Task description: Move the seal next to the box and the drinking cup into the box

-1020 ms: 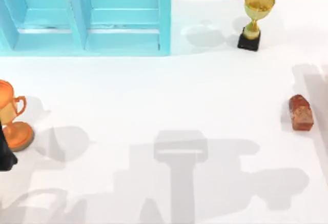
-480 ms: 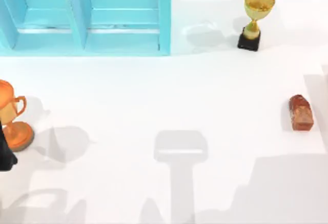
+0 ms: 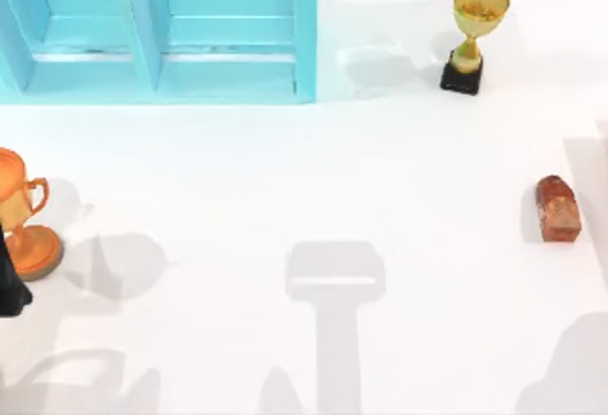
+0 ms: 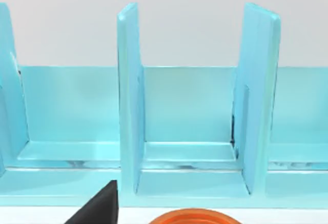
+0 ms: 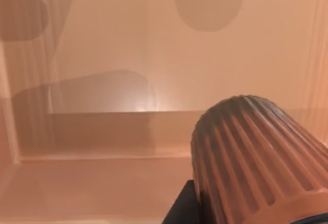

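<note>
The small dark brown ribbed drinking cup (image 5: 256, 162), a tapered tumbler with no handle, is showing close up in the right wrist view. It is held aslant in my right hand, over the smooth tan-orange inner walls and floor of the open box (image 5: 92, 137). A dark part of my right hand (image 5: 179, 208) is sitting right against its ribbed side.

I am judging the cup to be light, stiff and hollow. The ribs should give good purchase, so the place to hold it is across the ribbed wall near the middle. The taper could let it slide toward the narrow end.

The small reddish-brown mottled seal (image 3: 558, 208), a rectangular block with one rounded end, is lying on the white tabletop (image 3: 313, 168) at the right of the top view. It looks solid, rigid and compact, and I am planning to take it across its long flat sides.

Further out, a gold trophy cup on a black base (image 3: 472, 35) is standing at the upper right. A light blue compartmented rack (image 3: 304, 35) is filling the upper left. My left hand (image 3: 9, 287) is waiting at the left edge, just beside an orange two-handled trophy (image 3: 24, 216). I cannot tell its state.
</note>
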